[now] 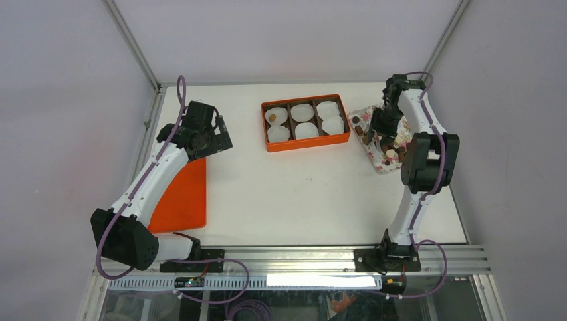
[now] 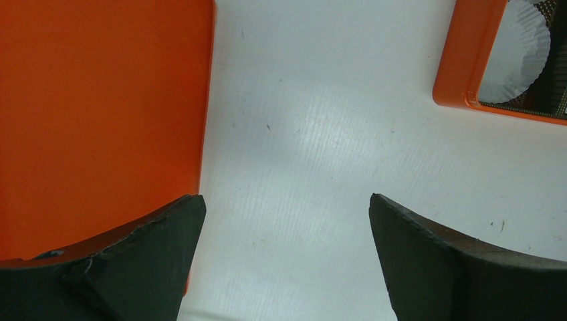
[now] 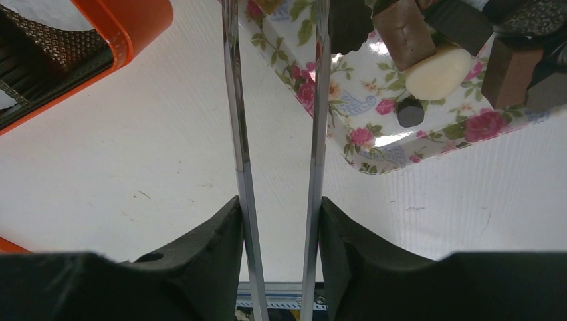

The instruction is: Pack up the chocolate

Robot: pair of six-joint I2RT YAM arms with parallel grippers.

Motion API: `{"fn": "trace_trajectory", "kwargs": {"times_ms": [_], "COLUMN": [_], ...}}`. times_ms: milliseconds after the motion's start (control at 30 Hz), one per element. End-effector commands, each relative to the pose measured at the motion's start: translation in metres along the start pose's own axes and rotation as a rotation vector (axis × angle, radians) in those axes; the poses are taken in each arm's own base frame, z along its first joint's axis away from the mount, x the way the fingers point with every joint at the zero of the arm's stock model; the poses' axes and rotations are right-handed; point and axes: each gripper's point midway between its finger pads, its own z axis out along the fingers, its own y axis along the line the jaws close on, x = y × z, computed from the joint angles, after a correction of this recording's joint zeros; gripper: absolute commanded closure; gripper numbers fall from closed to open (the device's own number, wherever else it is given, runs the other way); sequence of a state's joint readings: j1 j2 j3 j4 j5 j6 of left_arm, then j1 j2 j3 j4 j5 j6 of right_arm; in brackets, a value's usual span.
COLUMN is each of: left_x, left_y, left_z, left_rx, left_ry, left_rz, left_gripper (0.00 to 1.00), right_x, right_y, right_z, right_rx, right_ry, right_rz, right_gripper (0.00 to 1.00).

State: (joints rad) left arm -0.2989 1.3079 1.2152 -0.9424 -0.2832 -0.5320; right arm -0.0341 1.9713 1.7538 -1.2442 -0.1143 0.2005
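- One tan chocolate [image 1: 273,118] sits in the far-left of six paper cups [image 1: 301,112] inside the orange box [image 1: 306,143]. The other five look empty, so packing has barely begun.
- The remaining pieces [image 3: 438,72], brown, cream and dark, lie on the floral tray [image 3: 348,114], right of the box.
- The right gripper [image 3: 279,221] is clamped on metal tweezers [image 3: 239,134], blades apart, reaching over the tray. The tips run out of view, so a catch cannot be told.
- The left gripper [image 2: 286,214] hangs spread wide over the table [image 2: 301,134] beside the orange lid [image 2: 100,120], holding nothing.
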Motion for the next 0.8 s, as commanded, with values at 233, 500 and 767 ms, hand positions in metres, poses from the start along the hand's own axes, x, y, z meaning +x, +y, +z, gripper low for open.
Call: {"fn": "trace_trajectory", "kwargs": {"times_ms": [233, 500, 767], "left_x": [-0.02, -0.02, -0.021], "left_y": [-0.006, -0.006, -0.007], "left_z": [-0.007, -0.007, -0.005], "left_rx": [0.03, 0.029, 0.026], "left_ry": [-0.062, -0.063, -0.059], "left_rz": [-0.028, -0.029, -0.025], "left_gripper": [0.01, 0.01, 0.01], "right_x": [-0.025, -0.034, -0.039], "right_y": [-0.007, -0.008, -0.003], "right_z": [-0.002, 0.005, 0.008], "right_rx": [0.056, 0.071, 0.039], "right_ry": [-0.028, -0.016, -0.006], "right_rz": [-0.046, -0.057, -0.09], "right_gripper": [0.56, 0.55, 0.52]}}
